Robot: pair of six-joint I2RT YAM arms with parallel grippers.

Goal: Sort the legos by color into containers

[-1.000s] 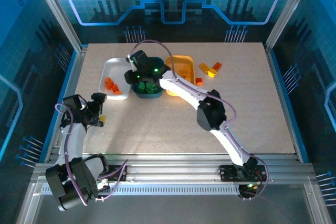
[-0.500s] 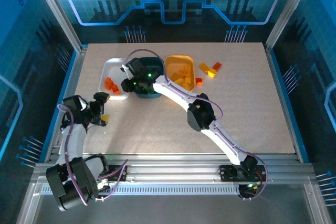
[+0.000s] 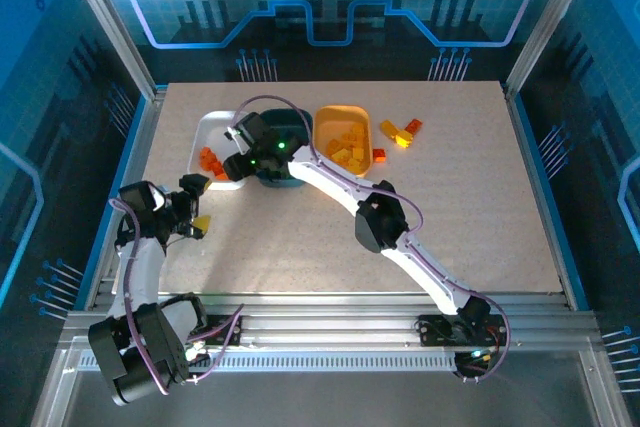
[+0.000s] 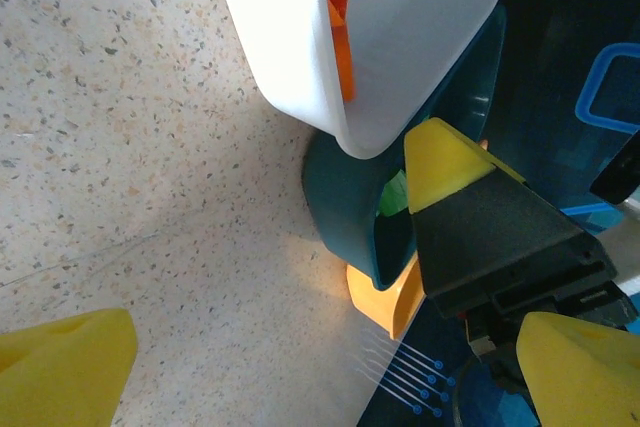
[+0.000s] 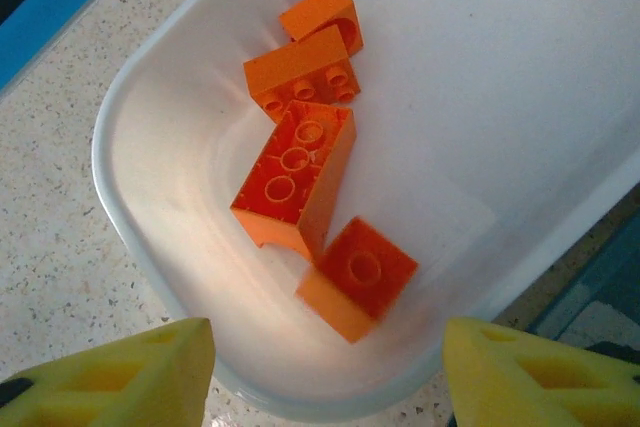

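Note:
My right gripper [image 3: 234, 161] hangs over the near right part of the white tub [image 3: 212, 125]. Its jaws [image 5: 325, 377] are open and empty. Directly under them a red-orange lego [image 5: 357, 277] lies, slightly blurred, on the white tub's [image 5: 150, 97] floor next to several other red-orange legos [image 5: 295, 172]. The dark teal tub [image 3: 288, 179] is mostly hidden under that arm. The orange tub [image 3: 343, 119] holds yellow-orange legos [image 3: 345, 152]. My left gripper [image 3: 198, 204] is open and empty, held above the table, left of the tubs and apart from them.
Loose legos lie right of the orange tub: yellow-orange ones [image 3: 397, 133] with a red one [image 3: 414, 126], and another red one [image 3: 379, 155]. In the left wrist view the white tub [image 4: 400, 47], teal tub [image 4: 345, 207] and orange tub [image 4: 385, 292] stand in a tight row.
My right gripper has come down lower over the white tub, and its jaws have opened. The left arm has hardly moved.

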